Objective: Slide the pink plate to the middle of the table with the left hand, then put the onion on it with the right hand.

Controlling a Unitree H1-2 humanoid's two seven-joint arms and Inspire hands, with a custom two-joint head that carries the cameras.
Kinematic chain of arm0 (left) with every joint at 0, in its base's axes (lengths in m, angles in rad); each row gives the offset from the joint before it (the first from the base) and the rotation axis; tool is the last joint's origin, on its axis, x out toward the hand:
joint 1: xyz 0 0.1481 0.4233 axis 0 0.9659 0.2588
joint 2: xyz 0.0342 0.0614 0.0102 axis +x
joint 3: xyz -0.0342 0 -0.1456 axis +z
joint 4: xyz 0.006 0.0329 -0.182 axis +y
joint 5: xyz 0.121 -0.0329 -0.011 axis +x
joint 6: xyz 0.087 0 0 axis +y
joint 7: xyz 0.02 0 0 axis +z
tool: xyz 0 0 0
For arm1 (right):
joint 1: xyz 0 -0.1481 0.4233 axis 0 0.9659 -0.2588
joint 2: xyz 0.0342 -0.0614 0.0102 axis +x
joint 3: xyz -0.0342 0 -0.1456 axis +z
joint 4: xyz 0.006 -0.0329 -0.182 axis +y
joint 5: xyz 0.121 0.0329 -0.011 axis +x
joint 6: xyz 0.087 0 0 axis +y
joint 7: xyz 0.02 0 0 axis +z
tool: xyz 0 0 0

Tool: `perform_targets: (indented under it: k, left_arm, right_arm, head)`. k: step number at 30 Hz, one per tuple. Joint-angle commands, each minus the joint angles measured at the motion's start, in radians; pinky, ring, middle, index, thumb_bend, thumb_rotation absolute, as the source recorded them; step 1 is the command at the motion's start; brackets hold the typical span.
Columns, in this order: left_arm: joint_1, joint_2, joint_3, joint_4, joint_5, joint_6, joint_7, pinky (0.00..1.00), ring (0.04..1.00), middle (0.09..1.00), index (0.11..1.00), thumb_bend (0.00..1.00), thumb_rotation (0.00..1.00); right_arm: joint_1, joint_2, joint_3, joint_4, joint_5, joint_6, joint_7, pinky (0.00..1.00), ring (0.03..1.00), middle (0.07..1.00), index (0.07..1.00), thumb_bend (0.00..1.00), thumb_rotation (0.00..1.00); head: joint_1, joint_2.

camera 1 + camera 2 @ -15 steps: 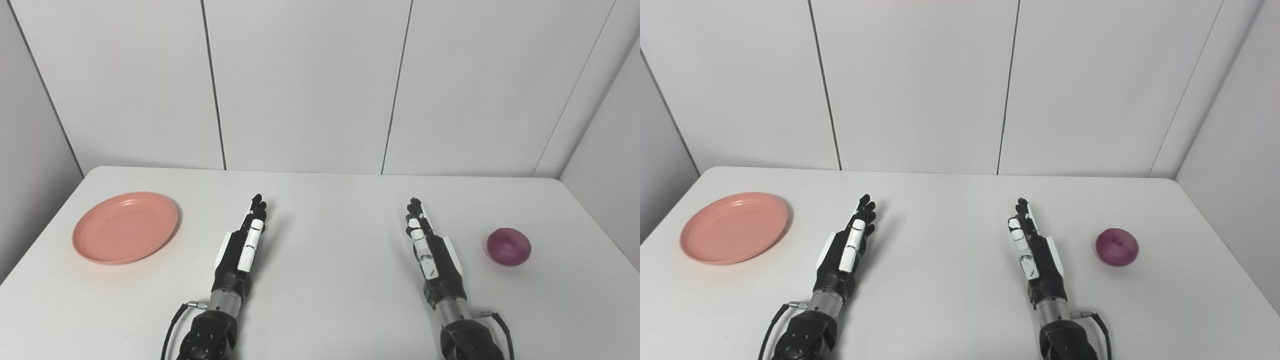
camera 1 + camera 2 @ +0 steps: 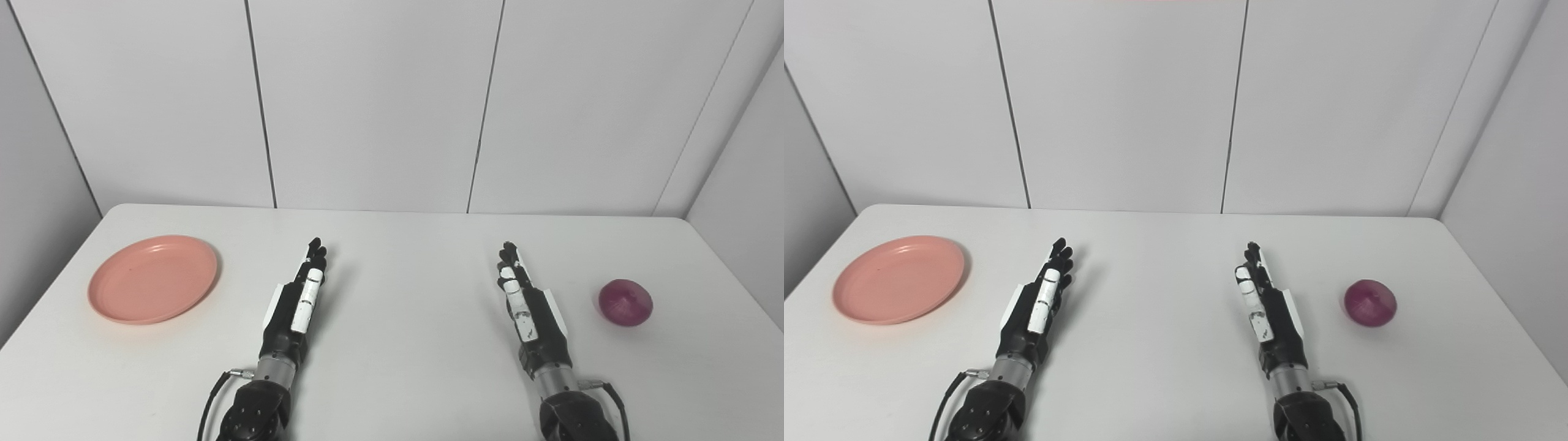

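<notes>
A pink plate [image 2: 152,279] lies flat at the far left of the white table [image 2: 404,361]. A red onion [image 2: 625,302] sits at the right side. My left hand [image 2: 297,300] hovers left of the table's middle, fingers straight and pointing away, open and empty, well to the right of the plate. My right hand [image 2: 527,306] hovers right of the middle, fingers straight, open and empty, a short way left of the onion. Neither hand touches anything.
White wall panels [image 2: 380,104] stand behind the table's far edge. Grey walls close in at the left and right sides. The table's rounded far corners show at both ends.
</notes>
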Motion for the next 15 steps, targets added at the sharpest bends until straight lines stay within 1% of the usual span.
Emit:
perform_targets:
  k: [1, 6, 11, 15]
  left_arm:
    - [-0.042, 0.007, -0.005, -0.019, 0.004, -0.027, -0.006, 1.00, 1.000, 1.000, 1.000, 0.56, 1.00]
    - [-0.042, 0.006, -0.005, -0.020, 0.005, -0.025, -0.005, 1.00, 1.000, 1.000, 1.000, 0.56, 1.00]
    - [-0.041, 0.006, -0.002, -0.026, 0.001, -0.015, -0.005, 1.00, 1.000, 1.000, 1.000, 0.56, 1.00]
    - [-0.041, 0.005, -0.001, -0.026, -0.002, -0.016, -0.007, 1.00, 1.000, 1.000, 1.000, 0.56, 1.00]
  right_arm:
    - [-0.047, 0.000, -0.004, -0.023, 0.002, -0.045, 0.001, 1.00, 1.000, 1.000, 1.000, 0.55, 0.97]
    - [-0.045, -0.001, -0.004, -0.025, 0.002, -0.042, 0.001, 1.00, 1.000, 1.000, 1.000, 0.56, 0.96]
    - [-0.049, -0.001, -0.006, -0.016, 0.007, -0.058, 0.004, 1.00, 1.000, 1.000, 1.000, 0.56, 0.96]
    - [-0.050, 0.000, -0.008, -0.018, 0.012, -0.044, 0.004, 1.00, 1.000, 1.000, 1.000, 0.58, 0.96]
  head:
    - [0.000, 0.002]
    - [0.000, 0.002]
    - [0.000, 0.004]
    - [-0.001, 0.004]
